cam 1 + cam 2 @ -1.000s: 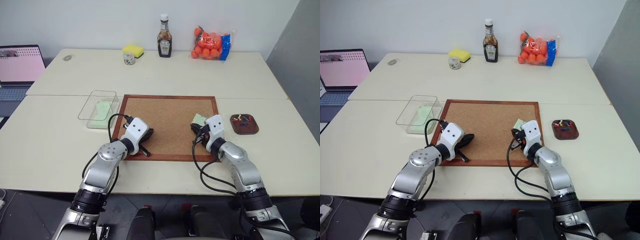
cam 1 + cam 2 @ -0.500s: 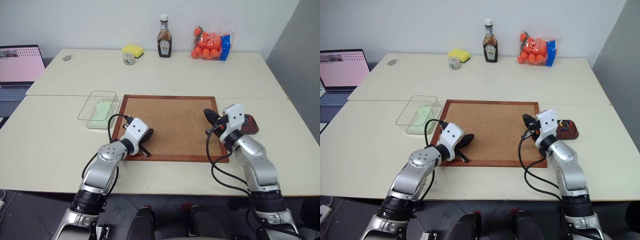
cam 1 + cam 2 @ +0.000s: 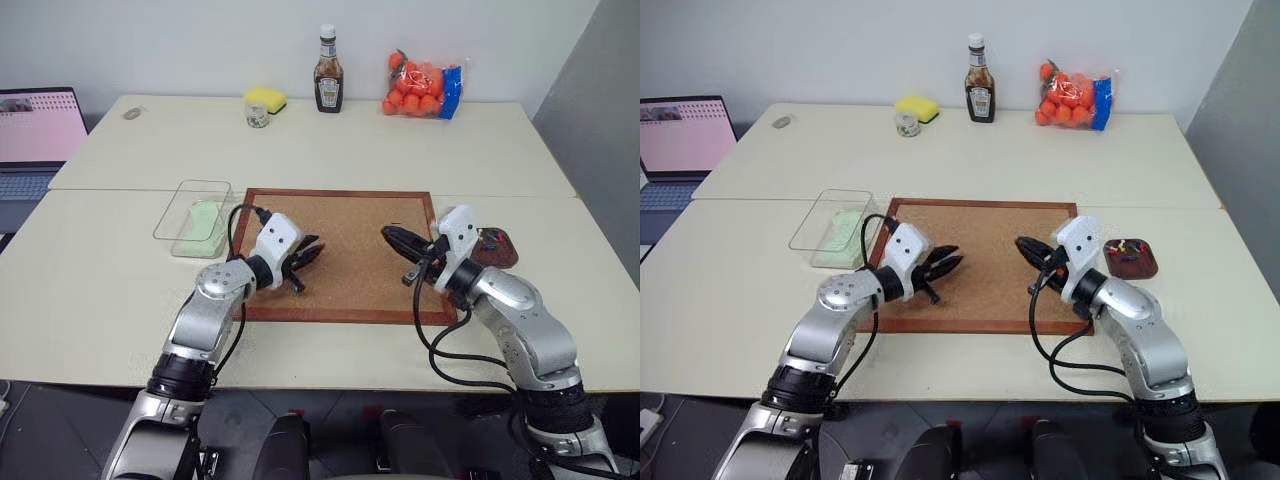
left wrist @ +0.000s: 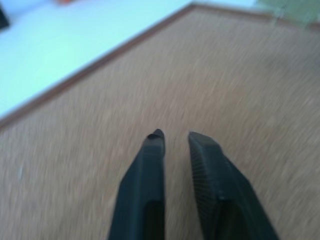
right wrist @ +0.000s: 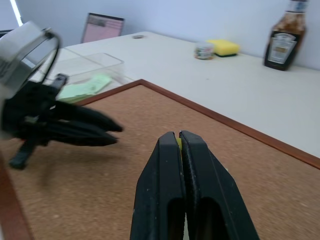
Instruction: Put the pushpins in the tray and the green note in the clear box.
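- The counter (image 3: pixel 330 150) is seen carrying a wood-framed corkboard (image 3: pixel 350 215) at its middle; both end effectors are held above the cork, facing each other.
- A laptop (image 3: pixel 35 135) with a pink screen is seen at the counter's far left edge; its writing cannot be read.
- A bag of orange fruit (image 3: pixel 420 90) and a sauce bottle (image 3: pixel 328 75) are placed along the far side; the bottle's label is too small to be read.
- The clear box (image 3: pixel 195 215) is set just left of the corkboard, with the green note (image 3: pixel 205 218) lying flat inside it, to the left of the left end effector.
- The left end effector (image 3: pixel 308 255) is seen with its fingers slightly apart and nothing between them.
- The right end effector (image 3: pixel 392 236) is pressed together on a thin yellow-green sliver whose nature cannot be told.
- The tray (image 3: pixel 1130 257) is placed just right of the corkboard, beside the right arm, behind the right end effector's tips.
- The pushpins (image 3: pixel 1126 247) are gathered in the tray.
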{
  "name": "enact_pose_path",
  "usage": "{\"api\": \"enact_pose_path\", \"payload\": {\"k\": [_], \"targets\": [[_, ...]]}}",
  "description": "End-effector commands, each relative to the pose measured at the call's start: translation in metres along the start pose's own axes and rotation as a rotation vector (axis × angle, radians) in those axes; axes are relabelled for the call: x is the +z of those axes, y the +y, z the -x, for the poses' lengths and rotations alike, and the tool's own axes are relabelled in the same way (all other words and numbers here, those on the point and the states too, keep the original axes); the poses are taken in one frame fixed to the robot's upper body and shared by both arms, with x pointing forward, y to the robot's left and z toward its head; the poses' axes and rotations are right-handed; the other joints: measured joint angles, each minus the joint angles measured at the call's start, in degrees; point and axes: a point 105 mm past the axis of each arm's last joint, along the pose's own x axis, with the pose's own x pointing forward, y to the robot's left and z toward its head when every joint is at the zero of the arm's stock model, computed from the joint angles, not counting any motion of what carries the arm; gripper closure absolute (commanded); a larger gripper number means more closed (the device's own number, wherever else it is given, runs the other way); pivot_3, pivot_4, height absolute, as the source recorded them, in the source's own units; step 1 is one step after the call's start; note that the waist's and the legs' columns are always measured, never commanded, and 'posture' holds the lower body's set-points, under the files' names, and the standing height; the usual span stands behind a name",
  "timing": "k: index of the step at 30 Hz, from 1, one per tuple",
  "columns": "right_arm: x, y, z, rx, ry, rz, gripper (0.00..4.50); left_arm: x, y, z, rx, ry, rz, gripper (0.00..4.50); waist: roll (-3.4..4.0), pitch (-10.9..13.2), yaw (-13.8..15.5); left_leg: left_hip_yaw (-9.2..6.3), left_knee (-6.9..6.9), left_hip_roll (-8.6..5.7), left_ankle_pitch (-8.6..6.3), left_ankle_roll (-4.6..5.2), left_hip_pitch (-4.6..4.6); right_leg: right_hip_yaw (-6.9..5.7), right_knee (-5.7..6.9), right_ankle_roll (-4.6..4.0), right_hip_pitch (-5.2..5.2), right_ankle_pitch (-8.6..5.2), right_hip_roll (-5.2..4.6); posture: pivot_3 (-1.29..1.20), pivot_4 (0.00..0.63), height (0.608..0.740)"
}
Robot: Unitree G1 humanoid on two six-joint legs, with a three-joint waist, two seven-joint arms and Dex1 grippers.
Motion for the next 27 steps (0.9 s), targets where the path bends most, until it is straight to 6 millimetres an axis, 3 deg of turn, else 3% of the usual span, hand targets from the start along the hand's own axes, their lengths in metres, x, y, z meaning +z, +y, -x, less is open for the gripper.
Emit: {"api": "enact_pose_path", "payload": {"k": [1,13,27], "targets": [[0.015,0.011,-0.002,0.087,-0.025,0.039,4.50,0.019,-0.003,0.000,-0.055,-0.104,-0.013,2.82,0.00,0.0,0.0,0.01,0.00,0.00,0.00,0.00,0.01,0.00,0.00,0.00,0.00,0.00,0.00,0.00,0.150,0.740],[0.013,0.025,-0.007,0.282,0.043,0.089,4.50,0.035,-0.013,-0.003,-0.261,-0.174,-0.036,0.50,-0.05,0.0,0.0,-0.01,0.02,0.03,0.00,0.00,0.04,-0.02,0.03,0.00,0.01,0.00,0.08,0.00,0.150,0.740],[0.020,0.034,-0.011,0.424,0.074,0.100,4.50,0.037,-0.030,-0.025,-0.476,-0.166,-0.267,0.50,-0.08,0.1,-0.1,0.00,0.01,0.03,0.00,0.00,0.02,-0.02,0.02,0.00,0.00,0.00,0.09,0.00,0.150,0.740]]}}
